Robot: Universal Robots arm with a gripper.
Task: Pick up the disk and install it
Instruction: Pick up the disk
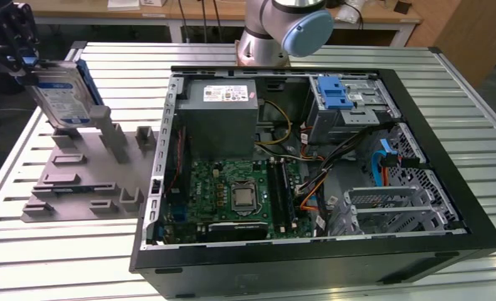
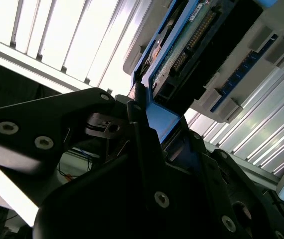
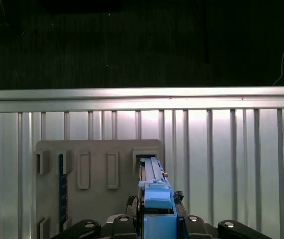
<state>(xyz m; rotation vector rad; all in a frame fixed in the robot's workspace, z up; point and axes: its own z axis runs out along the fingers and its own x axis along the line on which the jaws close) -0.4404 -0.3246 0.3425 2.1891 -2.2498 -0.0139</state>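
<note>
The disk (image 1: 64, 94), a silver drive with a white-and-blue label in a blue carrier, stands on edge and tilted over the grey fixture plate (image 1: 80, 182) at the exterior view's left. Its lower end is by the plate's upright posts. My black gripper (image 1: 26, 63) is shut on its upper end. In the first wrist view the carrier's blue edge (image 3: 154, 196) runs out from between my fingers (image 3: 124, 221) toward a slot in the plate (image 3: 97, 159). The second wrist view shows the disk's circuit-board side (image 2: 187, 45) with the gripper (image 2: 152, 124) clamped on the blue frame.
An open computer case (image 1: 448, 188) lies at the exterior view's right of the plate, with a grey power-supply box (image 1: 222, 113), a motherboard (image 1: 239, 194) and a drive bay with a blue latch (image 1: 335, 94). The arm's base (image 1: 273, 31) stands behind it on the slatted metal table (image 1: 30, 251).
</note>
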